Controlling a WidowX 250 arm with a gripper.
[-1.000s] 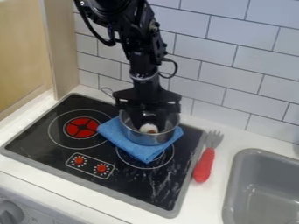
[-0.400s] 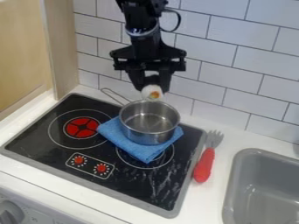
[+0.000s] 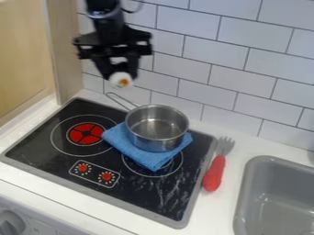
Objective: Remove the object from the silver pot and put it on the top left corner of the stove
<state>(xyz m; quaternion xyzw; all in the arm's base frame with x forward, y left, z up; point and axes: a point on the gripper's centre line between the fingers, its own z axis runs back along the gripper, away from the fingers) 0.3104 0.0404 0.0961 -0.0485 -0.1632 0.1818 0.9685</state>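
So, black gripper [image 3: 122, 77] clamped on a white roll-like thing with an orange centre [image 3: 120, 80], both up in the air above the stove's [image 3: 70, 165] back edge, silver pot [image 3: 157, 128] sitting on a folded blue cloth [image 3: 130, 145], nothing fancy.

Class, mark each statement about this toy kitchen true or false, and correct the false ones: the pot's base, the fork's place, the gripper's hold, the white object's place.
1. The pot sits on a blue cloth. True.
2. The red-handled fork lies in the sink. False: it lies between the stove and the sink.
3. The gripper holds a white object. True.
4. The white object is inside the pot. False: it is up in the air, outside the pot.
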